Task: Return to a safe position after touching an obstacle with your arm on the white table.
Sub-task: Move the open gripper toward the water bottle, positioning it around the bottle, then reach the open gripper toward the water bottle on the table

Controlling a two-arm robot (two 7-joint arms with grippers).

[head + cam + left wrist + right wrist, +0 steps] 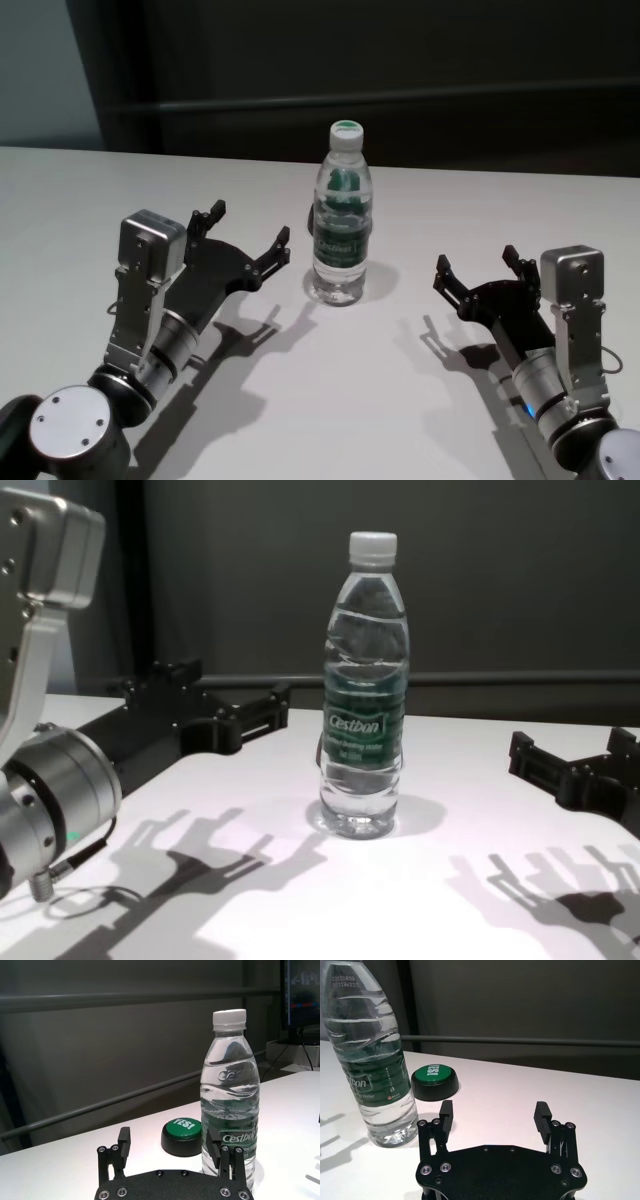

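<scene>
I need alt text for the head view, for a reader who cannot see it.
A clear Cestbon water bottle stands upright on a white table. The left gripper, open, hovers just left of it without touching. The right gripper, also open, is farther to its right.

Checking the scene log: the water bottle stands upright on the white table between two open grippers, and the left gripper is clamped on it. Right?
Not quite. The left gripper is open and holds nothing; the head view shows a gap between it and the water bottle. The rest holds: the bottle stands upright on the white table, and the right gripper is open too.
</scene>
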